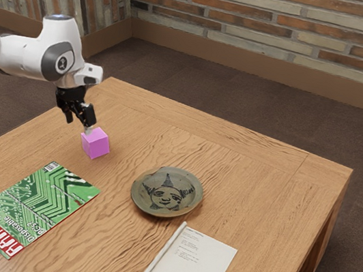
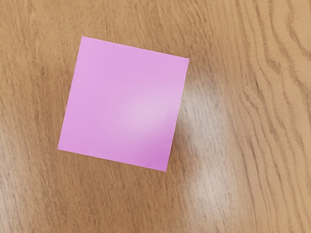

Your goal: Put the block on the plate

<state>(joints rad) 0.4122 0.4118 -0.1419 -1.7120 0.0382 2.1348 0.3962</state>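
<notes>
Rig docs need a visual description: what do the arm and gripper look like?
The arm is white with smooth, rounded housings. A dark grey oval joint cap carries a small black-and-white marking, and a dark cap sits on top. The two-finger gripper is black and angular. I can't make out any cables.

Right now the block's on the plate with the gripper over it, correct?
Not on the plate: the exterior view shows the block on the table, apart from the plate. My gripper is over the block, as you say.
</notes>
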